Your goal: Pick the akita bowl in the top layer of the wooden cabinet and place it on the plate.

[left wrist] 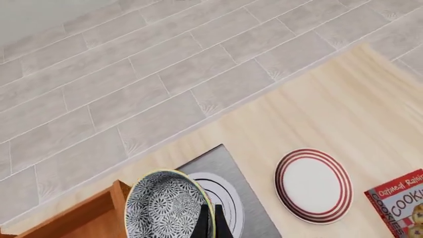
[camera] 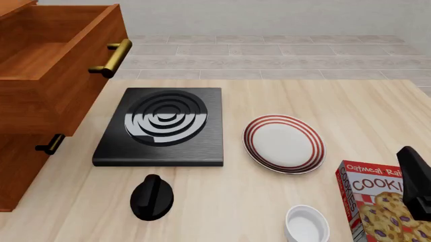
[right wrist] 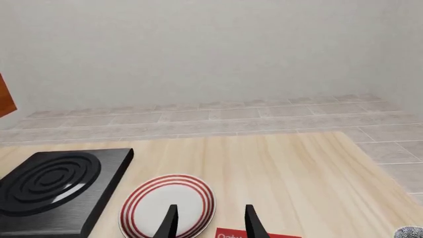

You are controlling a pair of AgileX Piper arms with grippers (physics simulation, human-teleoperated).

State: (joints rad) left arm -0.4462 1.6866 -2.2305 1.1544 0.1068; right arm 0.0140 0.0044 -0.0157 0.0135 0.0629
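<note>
Left pincer (left wrist: 211, 223) clamps speckled round akita bowl (left wrist: 165, 206).

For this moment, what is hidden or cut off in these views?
- Left gripper: out of the front view; in the left wrist view the bottom edge crops its fingers on the bowl, so the grip is probable, not certain.
- Bowl: absent from the front view; its height over the stove is unclear.
- Open top drawer: cropped by the front view's left edge.
- Cookie box: cropped by every view's edge.
- Right gripper: open, only fingertips visible.
</note>
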